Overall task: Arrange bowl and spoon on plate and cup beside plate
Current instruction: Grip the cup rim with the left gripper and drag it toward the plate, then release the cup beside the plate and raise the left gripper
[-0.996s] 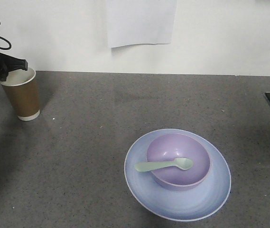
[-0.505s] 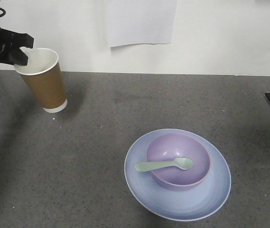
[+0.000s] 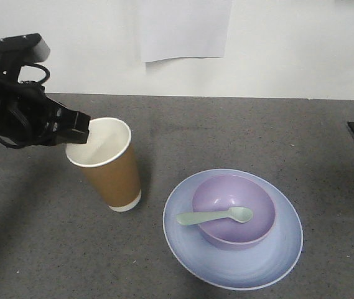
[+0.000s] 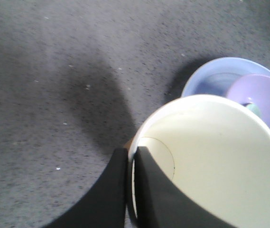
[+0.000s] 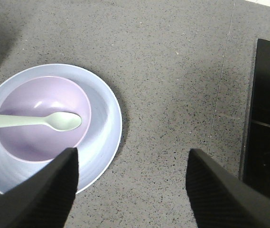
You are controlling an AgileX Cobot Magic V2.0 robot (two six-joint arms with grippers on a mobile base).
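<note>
In the last second I've swung the cup from the far-left back of the counter to just left of the plate, with my left gripper pinched on its rim, one finger inside and one outside, and the cup tilted, so only the set-down remains. The bowl sits on the plate with the spoon across it. My right gripper hangs spread and empty; open counter lies around the cup, but the plate's edge is near.

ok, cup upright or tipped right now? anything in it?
Tipped and empty. The cup leans with its rim toward the left gripper, which pinches the rim; its base points toward the plate. Left wrist view shows a bare white inside.
</note>
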